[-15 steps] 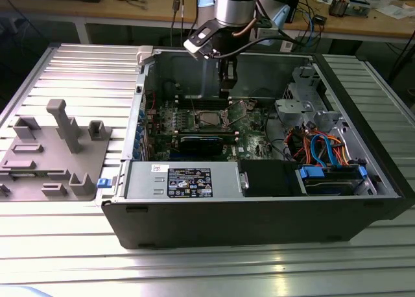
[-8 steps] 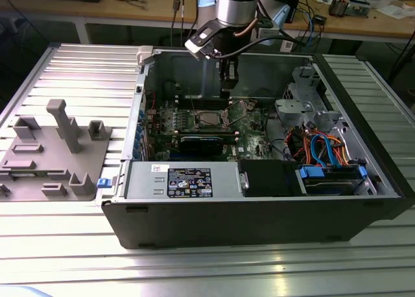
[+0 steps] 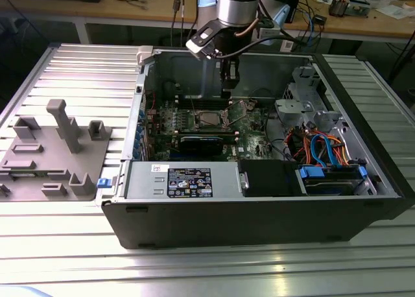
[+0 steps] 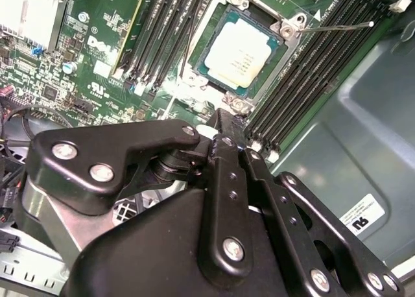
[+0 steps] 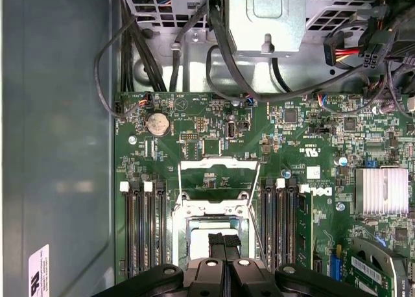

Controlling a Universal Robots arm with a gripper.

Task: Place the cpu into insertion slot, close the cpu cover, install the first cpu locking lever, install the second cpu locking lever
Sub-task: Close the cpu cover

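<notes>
While second wrist view shows cpu (image 4: 238,54), first wrist view, cpu cover (image 5: 218,161) open

Colours as we read them:
- cpu (image 4: 238,56): dull silver-grey top, green rim.
- cpu cover (image 5: 219,161): bright silvery frame.
- motherboard (image 5: 214,125): deep green, speckled with silver solder points and small black chips.
- memory slots (image 5: 139,225): black, white end latches.
- heatsink (image 5: 380,190): pale silver, finely ribbed.
- gripper (image 4: 220,123): matt black, silver screw heads.
- case wall (image 5: 58,115): grey-blue sheet metal; on it we note label (image 5: 39,271), white with black print.
- cables (image 3: 313,141): orange and blue strands.
- table (image 3: 84,63): silvery, parallel grooves.
- fixture block (image 3: 55,151): uniform grey.
</notes>
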